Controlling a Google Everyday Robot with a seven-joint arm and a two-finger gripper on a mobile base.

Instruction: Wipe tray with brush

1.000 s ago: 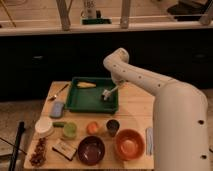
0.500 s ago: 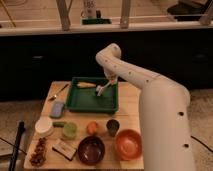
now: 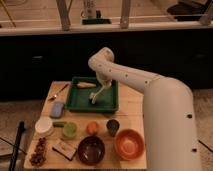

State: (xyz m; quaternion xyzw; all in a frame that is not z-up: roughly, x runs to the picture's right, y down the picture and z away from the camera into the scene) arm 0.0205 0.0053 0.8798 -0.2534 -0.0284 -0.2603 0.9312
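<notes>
The end effector [image 3: 93, 98] was seen held above the tray [image 3: 111, 103], over the middle of its floor, at the end of a white arm [image 3: 125, 77] that reached in from the right; whether its fingers were apart or together could not be told. The tray was set on the wooden worktop [image 3: 131, 102], towards the back and near the middle; the brush [image 3: 86, 85] was laid inside the tray near its back left corner, with its length running left to right, apart from the end effector. To the left of the tray a thin utensil [image 3: 59, 93] was placed at a slant, and a small blue-grey sponge [image 3: 57, 109] was set just in front of it, beside the tray's left wall. Along the front of the worktop a white lidded container [image 3: 44, 126], a green cup [image 3: 69, 130], an orange ball [image 3: 92, 128] and a dark cup [image 3: 112, 127] were lined up; nearer still, a dark bowl [image 3: 91, 149] and an orange bowl [image 3: 129, 144] were placed side by side.
</notes>
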